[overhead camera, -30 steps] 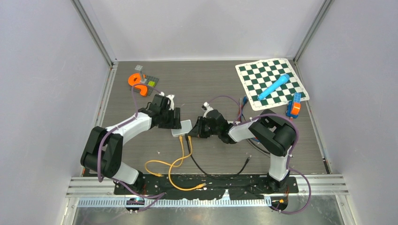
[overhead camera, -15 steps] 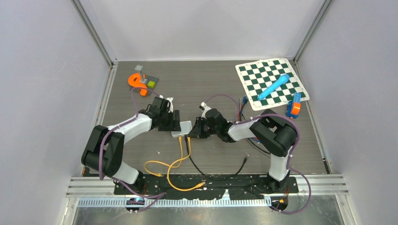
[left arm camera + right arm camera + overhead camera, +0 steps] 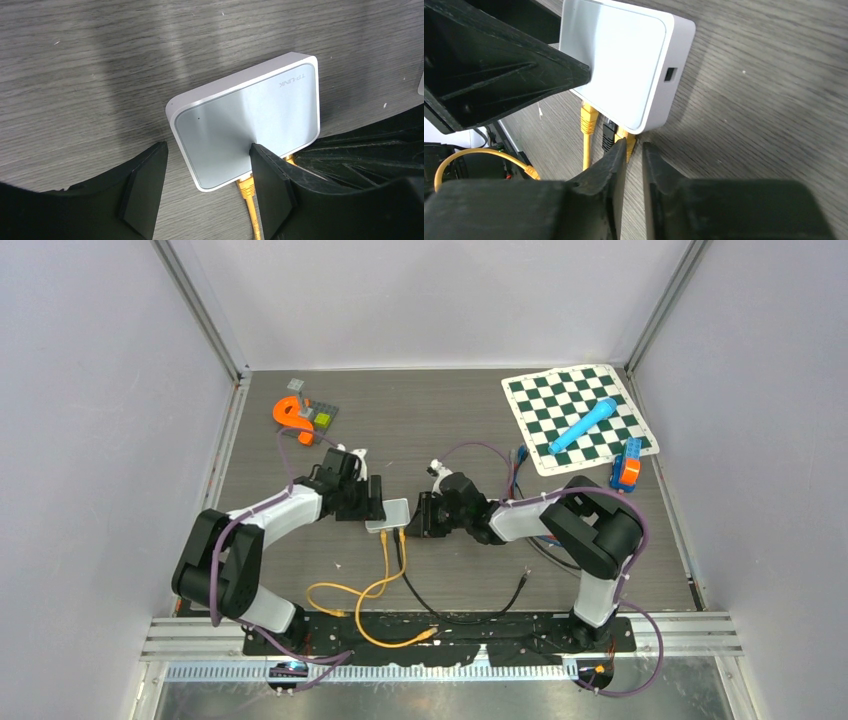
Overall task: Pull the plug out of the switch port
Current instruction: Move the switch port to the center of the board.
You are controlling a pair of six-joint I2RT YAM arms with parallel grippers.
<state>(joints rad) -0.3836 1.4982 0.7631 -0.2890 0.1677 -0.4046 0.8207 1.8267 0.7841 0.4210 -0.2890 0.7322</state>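
The white switch (image 3: 388,513) lies flat on the table between both arms. Three plugs sit in its near edge: a yellow one (image 3: 589,117), a black one (image 3: 609,132) and a second yellow one (image 3: 628,141). My left gripper (image 3: 207,150) stands open over the switch (image 3: 250,130). One of its fingers (image 3: 272,190) is over the switch's top and the other (image 3: 145,190) is beside its left edge. My right gripper (image 3: 634,145) has only a narrow slit between its jaws and nothing in it. Its tips are right at the second yellow plug by the switch's (image 3: 619,60) corner.
Yellow cables (image 3: 350,590) and a black cable (image 3: 470,612) trail from the switch toward the near edge. A chessboard mat (image 3: 545,440) with a blue cylinder (image 3: 582,425) lies far right, an orange-blue object (image 3: 627,468) beside it. Orange pieces (image 3: 290,412) sit far left.
The right gripper's jaws have parted by a slit. Both grippers and the switch have barely shifted.
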